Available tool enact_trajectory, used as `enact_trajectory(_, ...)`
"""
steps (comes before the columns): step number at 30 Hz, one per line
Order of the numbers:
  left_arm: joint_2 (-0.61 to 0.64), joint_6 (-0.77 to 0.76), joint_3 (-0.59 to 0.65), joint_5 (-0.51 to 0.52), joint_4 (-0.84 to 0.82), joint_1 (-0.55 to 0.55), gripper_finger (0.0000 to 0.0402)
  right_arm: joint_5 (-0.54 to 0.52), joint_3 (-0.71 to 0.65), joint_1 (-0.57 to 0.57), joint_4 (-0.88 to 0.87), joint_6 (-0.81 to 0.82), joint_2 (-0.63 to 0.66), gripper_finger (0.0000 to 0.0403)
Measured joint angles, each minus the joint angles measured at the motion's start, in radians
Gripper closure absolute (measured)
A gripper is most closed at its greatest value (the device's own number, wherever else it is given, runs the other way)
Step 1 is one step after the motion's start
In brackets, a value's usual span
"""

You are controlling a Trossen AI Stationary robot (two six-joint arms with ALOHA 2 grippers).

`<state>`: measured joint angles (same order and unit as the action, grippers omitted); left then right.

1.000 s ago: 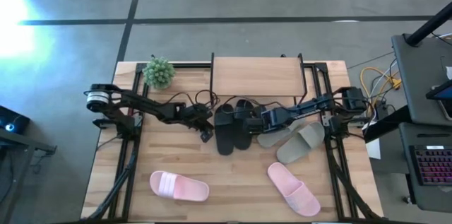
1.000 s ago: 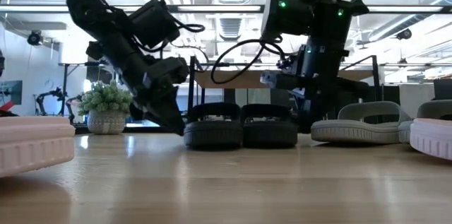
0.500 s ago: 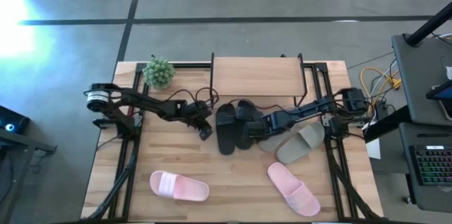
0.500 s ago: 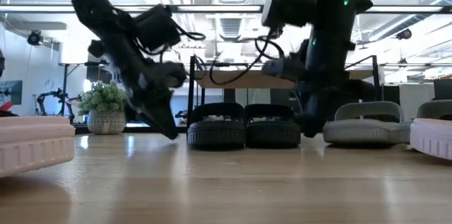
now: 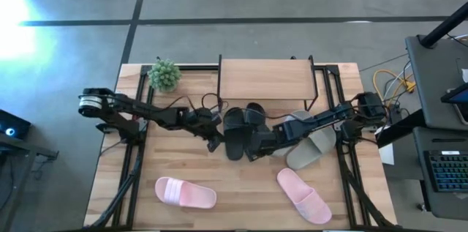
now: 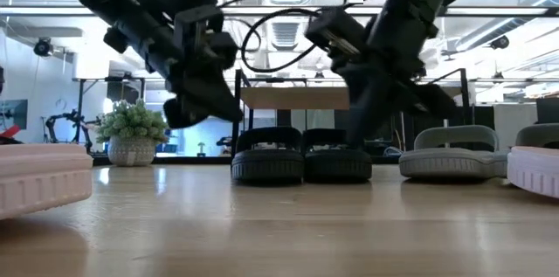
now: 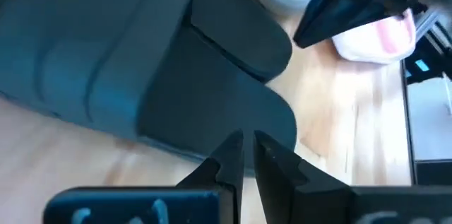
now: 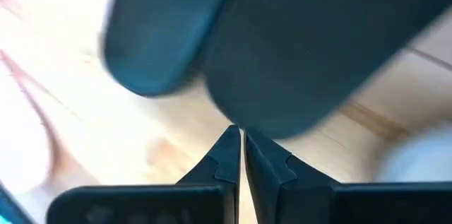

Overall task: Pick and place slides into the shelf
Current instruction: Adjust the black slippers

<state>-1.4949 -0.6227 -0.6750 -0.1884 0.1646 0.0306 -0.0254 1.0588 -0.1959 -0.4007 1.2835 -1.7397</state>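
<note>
With both sets of jaws closed empty — left gripper (image 5: 214, 143) at nine o'clock, right gripper (image 5: 257, 148) at four o'clock of the black slides (image 5: 241, 131) — a crooked nudge could skew them off the shelf (image 5: 267, 79) at twelve.

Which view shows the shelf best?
The high view: the shelf shows whole, its wooden top bare, behind the black slides. The low view shows only its edge and thin frame, partly hidden by the arms. Neither wrist view shows it.
</note>
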Motion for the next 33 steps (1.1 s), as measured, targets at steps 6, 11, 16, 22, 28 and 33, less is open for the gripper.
enact_trajectory(6,-0.153,0.035,-0.067,0.005,0.05,-0.006,0.0384,-0.015,0.002,-0.004,0.04,0.025,-0.001,0.039)
enact_trajectory(11,-0.246,0.085,-0.132,0.006,0.049,-0.006,0.0384,-0.089,0.003,-0.005,0.036,0.03,-0.003,0.039)
enact_trajectory(16,-0.28,0.085,-0.157,0.006,0.046,-0.006,0.0384,-0.169,-0.001,-0.005,0.034,0.055,-0.003,0.039)
enact_trajectory(22,-0.273,0.108,-0.151,0.015,0.042,-0.004,0.0384,-0.173,-0.005,-0.016,0.031,0.053,-0.043,0.039)
enact_trajectory(28,-0.27,0.111,-0.151,0.029,0.033,-0.004,0.0384,-0.119,-0.003,-0.036,0.046,0.063,-0.092,0.039)
enact_trajectory(33,-0.27,0.117,-0.151,0.045,0.03,-0.002,0.0384,-0.098,0.004,-0.048,0.046,0.071,-0.082,0.039)
